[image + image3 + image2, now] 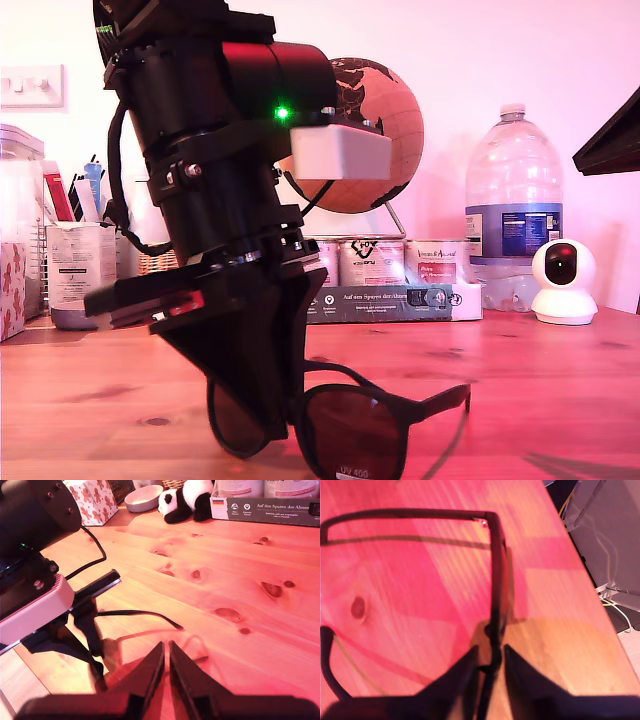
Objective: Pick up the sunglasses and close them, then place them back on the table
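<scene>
Right now you see the sunglasses (365,425) at the lower middle of the exterior view, standing on the table (540,370) with the lenses facing the camera and a "UV 400" sticker on the lens at the bottom edge. My first gripper (262,425) comes down on them from the upper left of that frame; its black fingers meet the frame at the lens on the exterior view's left. In the first wrist view the jaws of my first gripper (490,657) are pinching the sunglasses (495,575) at the front frame, and one thin arm runs off across the upper part of that picture, unfolded.

My second gripper (166,662) has its fingers pressed nearly together with nothing between them, poised over bare wood; the second wrist view shows the first arm's body at the left of its frame.

The table (225,580) is reddish-brown pine with clear grain and dark knots. Behind it, in the exterior view, you see a globe (385,130) at upper centre, a large water bottle (512,200) at the right, a small white camera (563,280) beside it, a row of tins in a cardboard tray (395,290), and a cup of pens (78,260) at the left, all against a pale wall. The second wrist view adds a toy panda (187,500) and a white bowl (142,497) at the top of its frame.
</scene>
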Robot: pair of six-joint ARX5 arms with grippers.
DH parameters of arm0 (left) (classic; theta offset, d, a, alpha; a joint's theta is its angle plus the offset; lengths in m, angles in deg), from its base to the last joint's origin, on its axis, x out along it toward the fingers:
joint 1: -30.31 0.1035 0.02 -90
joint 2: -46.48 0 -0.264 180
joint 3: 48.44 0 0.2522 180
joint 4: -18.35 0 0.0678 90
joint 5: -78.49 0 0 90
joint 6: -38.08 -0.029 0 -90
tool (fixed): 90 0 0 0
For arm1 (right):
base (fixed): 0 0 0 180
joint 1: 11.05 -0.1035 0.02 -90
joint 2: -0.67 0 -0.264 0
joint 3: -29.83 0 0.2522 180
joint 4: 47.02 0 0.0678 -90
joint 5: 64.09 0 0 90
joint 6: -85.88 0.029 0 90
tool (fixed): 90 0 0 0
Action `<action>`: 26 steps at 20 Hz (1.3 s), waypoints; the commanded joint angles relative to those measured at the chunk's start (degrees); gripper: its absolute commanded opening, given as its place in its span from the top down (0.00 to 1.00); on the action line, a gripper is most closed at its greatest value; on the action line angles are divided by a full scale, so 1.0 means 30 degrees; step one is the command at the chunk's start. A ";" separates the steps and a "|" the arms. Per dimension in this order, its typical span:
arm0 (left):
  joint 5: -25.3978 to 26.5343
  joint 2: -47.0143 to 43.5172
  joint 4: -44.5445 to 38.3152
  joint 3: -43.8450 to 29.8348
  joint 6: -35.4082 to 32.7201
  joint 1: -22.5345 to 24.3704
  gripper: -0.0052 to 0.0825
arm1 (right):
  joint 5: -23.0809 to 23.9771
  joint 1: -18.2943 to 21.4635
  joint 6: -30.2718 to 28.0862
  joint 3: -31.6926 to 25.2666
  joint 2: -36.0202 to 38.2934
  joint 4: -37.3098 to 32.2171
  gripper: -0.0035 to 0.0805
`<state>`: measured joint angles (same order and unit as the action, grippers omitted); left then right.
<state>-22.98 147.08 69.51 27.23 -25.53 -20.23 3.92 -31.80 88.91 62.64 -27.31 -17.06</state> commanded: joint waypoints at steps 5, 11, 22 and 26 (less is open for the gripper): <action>0.0000 0.0306 0.0962 0.0051 0.0714 -0.0583 0.96 | -0.1494 -0.0080 0.5384 0.0029 -0.0153 -0.0153 0.93; 0.0765 -0.0860 0.1552 0.0051 0.1457 -0.1209 0.96 | -0.2747 -0.0066 0.7650 0.0029 -0.2368 0.0947 0.87; -0.0350 -0.3315 0.1894 0.0044 0.6200 -0.1217 0.96 | -0.8735 0.2098 0.9770 0.0036 -0.8830 -0.3832 0.77; -0.0692 -0.3322 0.1989 0.0036 0.6739 -0.1515 0.96 | -1.1715 0.3519 1.0324 0.0044 -1.0644 -0.5442 0.77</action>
<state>-24.53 137.90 75.63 27.73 -6.08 -24.06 -29.94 -21.59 119.31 62.66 -58.35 -32.40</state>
